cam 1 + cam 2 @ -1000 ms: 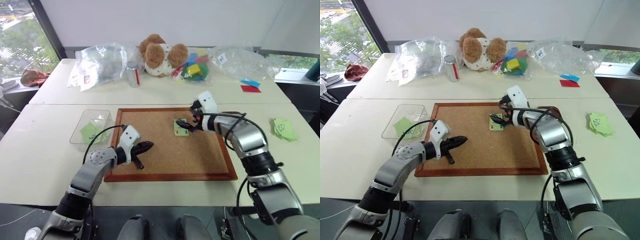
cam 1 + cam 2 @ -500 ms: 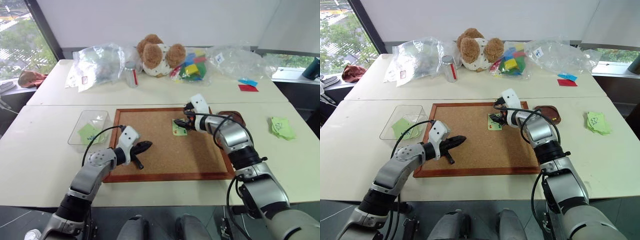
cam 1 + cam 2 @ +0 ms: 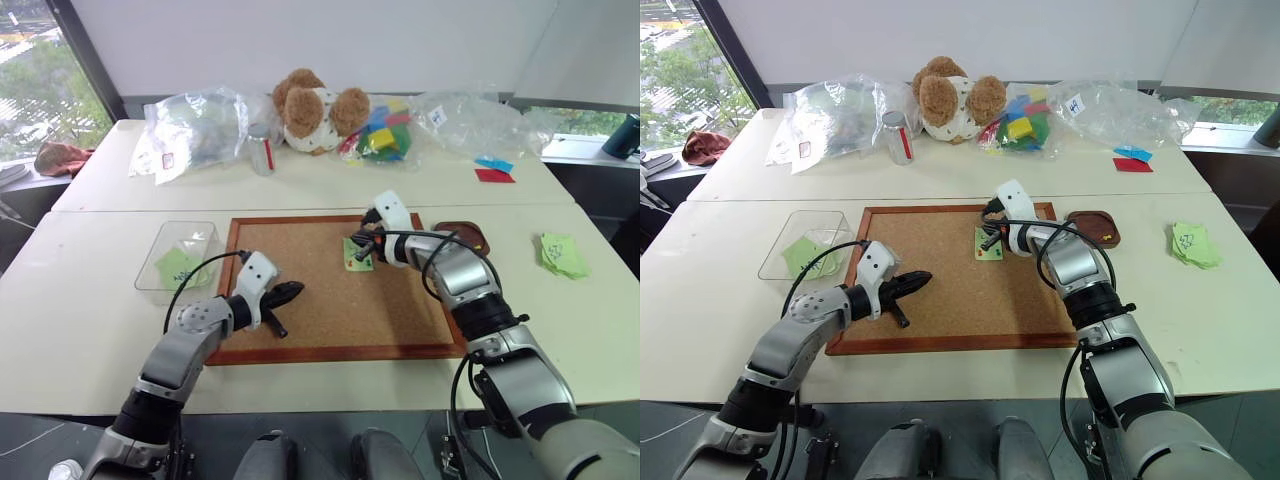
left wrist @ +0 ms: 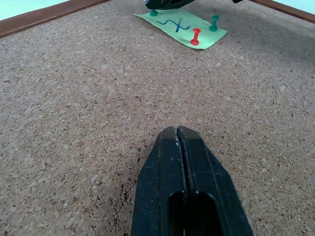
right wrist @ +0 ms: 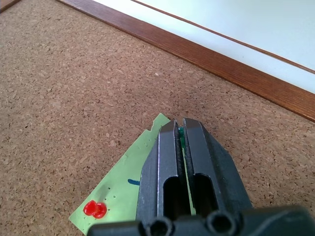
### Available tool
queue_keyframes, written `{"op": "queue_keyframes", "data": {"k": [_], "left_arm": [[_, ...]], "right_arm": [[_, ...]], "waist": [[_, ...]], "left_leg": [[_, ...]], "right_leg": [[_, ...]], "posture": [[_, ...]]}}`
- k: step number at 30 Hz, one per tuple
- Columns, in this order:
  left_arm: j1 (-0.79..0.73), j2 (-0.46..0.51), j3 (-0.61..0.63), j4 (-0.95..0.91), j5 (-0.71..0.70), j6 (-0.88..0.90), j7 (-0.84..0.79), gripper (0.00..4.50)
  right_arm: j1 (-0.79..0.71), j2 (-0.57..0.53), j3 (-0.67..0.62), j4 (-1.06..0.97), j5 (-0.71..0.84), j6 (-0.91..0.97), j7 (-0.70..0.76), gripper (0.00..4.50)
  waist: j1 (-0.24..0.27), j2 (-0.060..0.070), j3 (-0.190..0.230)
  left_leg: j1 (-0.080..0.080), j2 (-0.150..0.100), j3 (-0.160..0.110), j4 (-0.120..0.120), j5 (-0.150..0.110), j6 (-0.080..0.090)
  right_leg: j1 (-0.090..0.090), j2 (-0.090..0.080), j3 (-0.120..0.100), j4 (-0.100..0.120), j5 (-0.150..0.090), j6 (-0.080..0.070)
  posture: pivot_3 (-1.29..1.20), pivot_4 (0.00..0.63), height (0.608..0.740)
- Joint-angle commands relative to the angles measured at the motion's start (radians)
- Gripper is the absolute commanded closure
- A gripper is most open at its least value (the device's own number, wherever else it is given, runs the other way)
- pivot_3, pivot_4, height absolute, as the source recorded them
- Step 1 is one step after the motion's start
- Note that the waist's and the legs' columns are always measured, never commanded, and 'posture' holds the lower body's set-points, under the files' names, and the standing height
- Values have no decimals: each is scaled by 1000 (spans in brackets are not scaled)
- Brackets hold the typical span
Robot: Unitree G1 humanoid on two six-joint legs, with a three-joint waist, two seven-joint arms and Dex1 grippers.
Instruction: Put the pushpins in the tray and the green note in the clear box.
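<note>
Right gripper (image 5: 179, 129): fingers pinched together over the far corner of the green note (image 4: 183, 28), and a sliver of green shows between the tips, so it looks clamped on a green pushpin (image 4: 154, 12) there.
Left gripper (image 4: 177, 135): fingers closed flat against each other, nothing in them, hovering low over bare cork on the near-left part of the corkboard (image 3: 300, 260).
Green note: lies flat toward the back of the corkboard, right of its middle, pinned down; a blue scribble runs across it.
Other pushpins: a red pushpin (image 4: 196, 36) and a second green one (image 4: 214, 22) stand in the note, upright, apart from each other.
Tray (image 3: 1095, 228): dark brown dish just off the corkboard's right back corner; a small yellow speck lies in it, likely a pin.
Clear box (image 3: 180, 255): just off the corkboard's left edge, with green paper already inside.
Handling, pins: tiny, hard, smooth plastic heads; they will likely slip unless pinched square across the waist under the head and pulled straight out.
Handling, note: thin, light, floppy paper; it probably tears if dragged while pinned, so free every pin first, then lift it by an edge or corner.
</note>
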Motion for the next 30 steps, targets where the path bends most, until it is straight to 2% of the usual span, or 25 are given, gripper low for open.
{"op": "queue_keyframes", "data": {"k": [1,16,23,30], "left_arm": [[18,2,12,-2,7,12,5,4500],[38,1,1,-5,9,21,3,4500],[42,1,-1,-6,10,21,0,4500],[38,0,-4,1,13,18,-10,4500]], "right_arm": [[-11,1,-41,-56,22,24,10,4452],[-34,-86,-181,-278,105,206,-3,4452],[-23,-225,-272,-140,58,136,-76,4452],[14,-287,-295,18,22,67,-118,4452]], "waist": [[0,0,0],[0,0,0],[1,0,0],[0,2,-1]], "left_leg": [[0,0,0,0,0,0],[0,0,0,-1,-2,4],[0,0,0,-1,-2,4],[0,0,0,-1,-3,5]], "right_leg": [[0,0,0,0,0,0],[-1,0,0,0,0,0],[-1,0,0,-1,0,0],[0,0,0,0,0,0]], "posture": [[0,150,740],[0,150,740],[0,150,740],[0,150,740]]}}
